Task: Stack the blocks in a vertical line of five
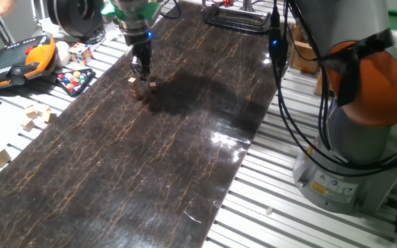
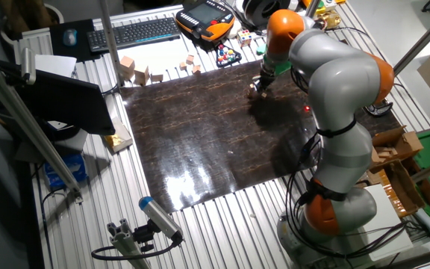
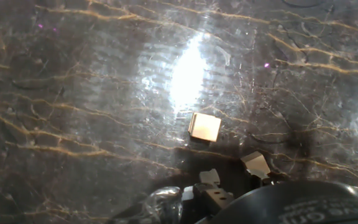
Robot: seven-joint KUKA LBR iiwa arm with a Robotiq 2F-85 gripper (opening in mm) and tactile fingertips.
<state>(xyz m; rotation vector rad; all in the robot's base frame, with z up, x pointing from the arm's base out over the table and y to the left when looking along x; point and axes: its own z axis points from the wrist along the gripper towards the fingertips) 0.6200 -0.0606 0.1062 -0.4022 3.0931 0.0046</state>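
Observation:
Tiny tan blocks lie on the dark marbled mat (image 1: 150, 158). In one fixed view one block (image 1: 131, 82) sits left of the fingers, another (image 1: 153, 85) to the right, and a small clump (image 1: 140, 92) rests just below. My gripper (image 1: 141, 67) hangs directly over them, pointing down. In the other fixed view the gripper (image 2: 258, 84) stands above the same blocks (image 2: 252, 93). The hand view shows a stack of blocks standing on the mat ahead of the gripper (image 3: 232, 171). Its fingertips (image 3: 255, 165) stand apart with nothing between them.
Off the mat's left edge are a multicoloured puzzle cube (image 1: 81, 52), a tray of coloured balls (image 1: 74, 81), an orange pendant (image 1: 19, 62) and larger pale wooden blocks (image 1: 36, 117). Black cables (image 1: 281, 83) hang by the robot base (image 1: 364, 138) on the right.

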